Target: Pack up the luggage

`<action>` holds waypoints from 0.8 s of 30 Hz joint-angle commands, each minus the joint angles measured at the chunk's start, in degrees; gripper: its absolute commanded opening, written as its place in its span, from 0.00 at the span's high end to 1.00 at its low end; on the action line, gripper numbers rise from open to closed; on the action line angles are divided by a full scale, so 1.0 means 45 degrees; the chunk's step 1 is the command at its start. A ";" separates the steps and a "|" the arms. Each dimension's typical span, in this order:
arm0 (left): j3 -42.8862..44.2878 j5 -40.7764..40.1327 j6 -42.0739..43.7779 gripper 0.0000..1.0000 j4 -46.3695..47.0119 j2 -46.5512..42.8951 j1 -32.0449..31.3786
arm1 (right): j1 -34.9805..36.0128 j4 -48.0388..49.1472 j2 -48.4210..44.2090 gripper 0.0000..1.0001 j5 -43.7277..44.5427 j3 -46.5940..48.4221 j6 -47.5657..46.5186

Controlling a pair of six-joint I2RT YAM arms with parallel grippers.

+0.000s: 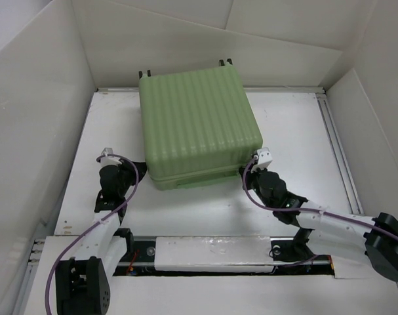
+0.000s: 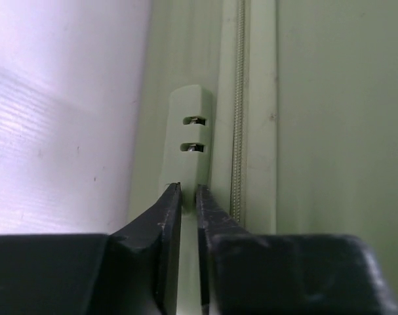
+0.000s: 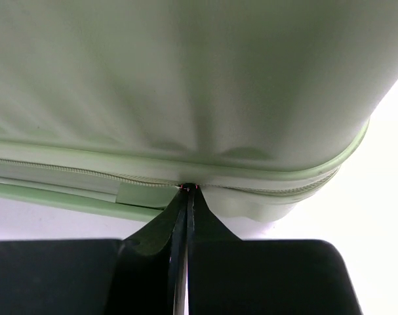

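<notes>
The luggage (image 1: 197, 125) is a pale green ribbed hard-shell suitcase lying flat and closed at the back middle of the table. My left gripper (image 1: 141, 172) is at its near left corner. In the left wrist view the left gripper (image 2: 189, 191) is pinched on the end of a pale green tab (image 2: 192, 131) with two slots, beside the zipper line (image 2: 238, 118). My right gripper (image 1: 244, 172) is at the near right corner. In the right wrist view the right gripper (image 3: 187, 190) is shut at the zipper seam (image 3: 87, 172), on a small pull of which only a speck shows.
White walls enclose the white table (image 1: 205, 210) on the left, back and right. A metal rail (image 1: 336, 151) runs along the right side. The suitcase's black wheels (image 1: 222, 62) point to the back wall. The arm bases and a mounting bar (image 1: 212, 252) lie along the near edge.
</notes>
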 commanded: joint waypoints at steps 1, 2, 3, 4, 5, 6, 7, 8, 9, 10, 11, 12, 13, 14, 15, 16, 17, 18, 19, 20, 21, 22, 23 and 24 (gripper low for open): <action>-0.0163 0.1532 0.0239 0.96 0.1378 0.0374 -0.0108 | -0.0047 0.1146 0.0090 1.00 -0.0148 -0.0033 0.0327; -0.0164 0.1746 0.0123 0.98 0.1612 0.0510 -0.0108 | -0.0047 0.1146 0.0090 1.00 -0.0304 -0.0033 0.0327; -0.0319 0.1922 0.0122 1.00 0.1924 0.0511 -0.0108 | 0.0088 0.1146 0.0090 1.00 -0.0499 -0.0033 0.0481; -0.0320 0.2040 0.0122 1.00 0.2043 0.0511 -0.0263 | 0.0225 0.1146 0.0090 1.00 -0.0752 -0.0033 0.0483; -0.0436 0.2041 0.0122 1.00 0.2044 0.0511 -0.0574 | 0.0439 0.1146 0.0090 1.00 -0.0754 -0.0033 0.0483; -0.0438 0.1925 0.0122 1.00 0.2044 0.0511 -0.0732 | 0.0692 0.0663 -0.0084 1.00 -0.0754 0.0103 0.0483; -0.0438 0.2040 0.0122 1.00 0.2044 0.0511 -0.0733 | 0.1314 0.0001 -0.0086 1.00 0.0019 0.0356 0.0483; -0.0438 0.2041 0.0122 1.00 0.2180 0.0511 -0.0733 | 0.1571 -0.0683 -0.0279 1.00 0.0452 0.0822 0.0483; -0.0438 0.2041 0.0122 1.00 0.2181 0.0511 -0.0733 | 0.1767 -0.1869 -0.0591 1.00 0.0746 0.1020 0.0483; -0.0438 0.2157 0.0122 1.00 0.2181 0.0511 -0.0733 | 0.1924 -0.2364 -0.0806 1.00 0.0943 0.1177 0.0599; -0.0438 0.2159 0.0122 1.00 0.2181 0.0511 -0.0733 | 0.2100 -0.2775 -0.1060 1.00 0.1080 0.1449 0.0600; -0.0438 0.2159 0.0122 1.00 0.2181 0.0395 -0.0733 | 0.2101 -0.3707 -0.1662 1.00 0.1081 0.1607 0.0600; -0.0322 0.2275 0.0122 1.00 0.2181 0.0394 -0.0733 | 0.2101 -0.4278 -0.1997 1.00 0.1081 0.1801 0.0600; -0.0320 0.2276 0.0276 1.00 0.2181 0.0394 -0.0733 | 0.2101 -0.4844 -0.2309 1.00 0.1236 0.2035 0.0465; -0.0320 0.2276 0.0278 1.00 0.2181 0.0394 -0.0733 | 0.2101 -0.5372 -0.2603 1.00 0.1238 0.2521 0.0463; -0.0320 0.2276 0.0278 1.00 0.2181 0.0394 -0.0733 | 0.2101 -0.6479 -0.2992 1.00 0.1238 0.2816 0.0328; -0.0320 0.2392 0.0278 1.00 0.2181 0.0394 -0.0733 | 0.2101 -0.6974 -0.2996 1.00 0.1064 0.3109 0.0327; -0.0320 0.2393 0.0278 1.00 0.2181 0.0394 -0.0733 | 0.2101 -0.7365 -0.2996 1.00 0.0617 0.3634 0.0327; -0.0320 0.2393 0.0278 1.00 0.2181 0.0394 -0.0733 | 0.2101 -0.7853 -0.2706 1.00 0.0323 0.3833 0.0211; -0.0320 0.2509 0.0278 1.00 0.2297 0.0394 -0.0733 | 0.2101 -0.7857 -0.2471 1.00 -0.0028 0.3989 0.0210; -0.0436 0.2510 0.0278 1.00 0.2433 0.0394 -0.0733 | 0.2101 -0.7858 -0.2217 1.00 -0.0786 0.3991 0.0210; -0.0438 0.2510 0.0123 1.00 0.2435 0.0394 -0.0733 | 0.2101 -0.7683 -0.1963 1.00 -0.1064 0.3991 0.0345; -0.0438 0.2626 0.0122 1.00 0.2435 0.0394 -0.0733 | 0.2295 -0.6908 -0.1458 1.00 -0.1183 0.3836 0.0482; -0.0438 0.2627 0.0122 1.00 0.2435 0.0394 -0.0733 | 0.2664 -0.6630 -0.1221 1.00 -0.1184 0.3719 0.0870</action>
